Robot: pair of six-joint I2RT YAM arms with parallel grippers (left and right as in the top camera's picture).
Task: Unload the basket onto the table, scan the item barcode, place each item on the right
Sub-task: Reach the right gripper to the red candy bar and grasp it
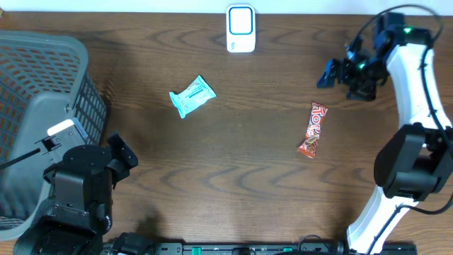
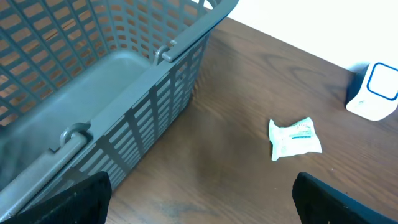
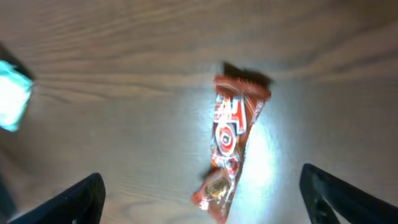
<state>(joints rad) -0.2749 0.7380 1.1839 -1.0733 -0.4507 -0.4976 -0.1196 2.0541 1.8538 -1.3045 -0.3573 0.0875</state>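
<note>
A dark wooden bench (image 1: 233,177) is stretching out under me, mostly bare. Nearest my base, my left gripper (image 1: 122,151) is waiting with its fingers spread wide and nothing between them. It is sitting just beside the grey basket (image 1: 92,106), whose slatted wall is closing off that side.

Further out on my right, the red snack bar (image 1: 312,129) is lying flat and alone on the wood, well apart from everything. Across the middle, the teal packet (image 1: 192,95) is lying tilted, equally free. Beyond the bar, my right gripper (image 1: 331,73) is hovering above the bench with its fingers apart and empty, its camera looking down on the bar.

At the far edge, the white scanner (image 1: 241,29) is standing between the two items.

I am judging this as the reach before the pickup, since nothing is being held and nothing is facing the scanner. The bar looks like my likeliest target. I am needing to come down over it, straddle its narrow width, close, then carry it to the scanner with the barcode turned toward it; I cannot tell which face is carrying the code. The path there is looking open, with only the far edge and scanner body to mind.
</note>
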